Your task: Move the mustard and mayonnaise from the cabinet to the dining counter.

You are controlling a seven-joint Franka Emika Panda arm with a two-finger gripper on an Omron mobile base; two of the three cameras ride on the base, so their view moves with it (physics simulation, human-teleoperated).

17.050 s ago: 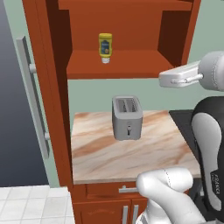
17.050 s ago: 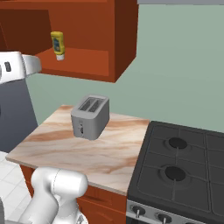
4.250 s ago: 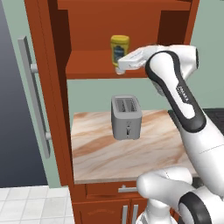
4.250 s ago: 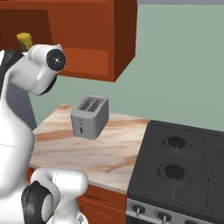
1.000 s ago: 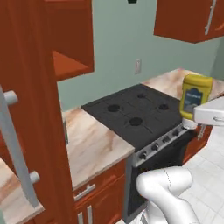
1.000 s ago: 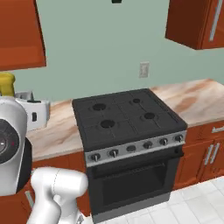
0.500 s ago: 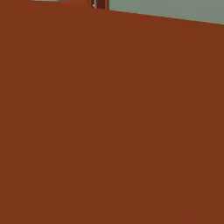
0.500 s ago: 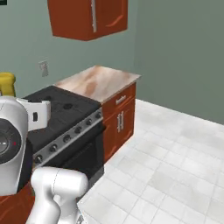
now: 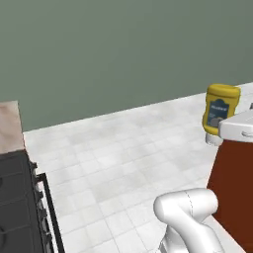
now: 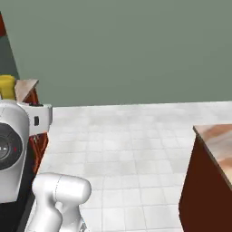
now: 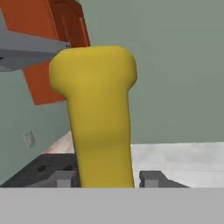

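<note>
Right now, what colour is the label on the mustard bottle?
Dark with white print, on the yellow mustard; clearest in the left base view.

Home kitchen; black stove (image 9: 15, 202), marble-topped dining counter (image 10: 217, 140), tiled floor (image 10: 136, 136), red-brown cabinet (image 11: 57, 48)

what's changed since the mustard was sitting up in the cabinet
The gripper took the mustard off the cabinet shelf and now holds it between its fingers. The base has since turned away from the cabinet, toaster and stove, so the views now look over white floor tiles toward the dining counter. The mustard has stayed in the grip, its cap end in the gripper, throughout the turn.
</note>
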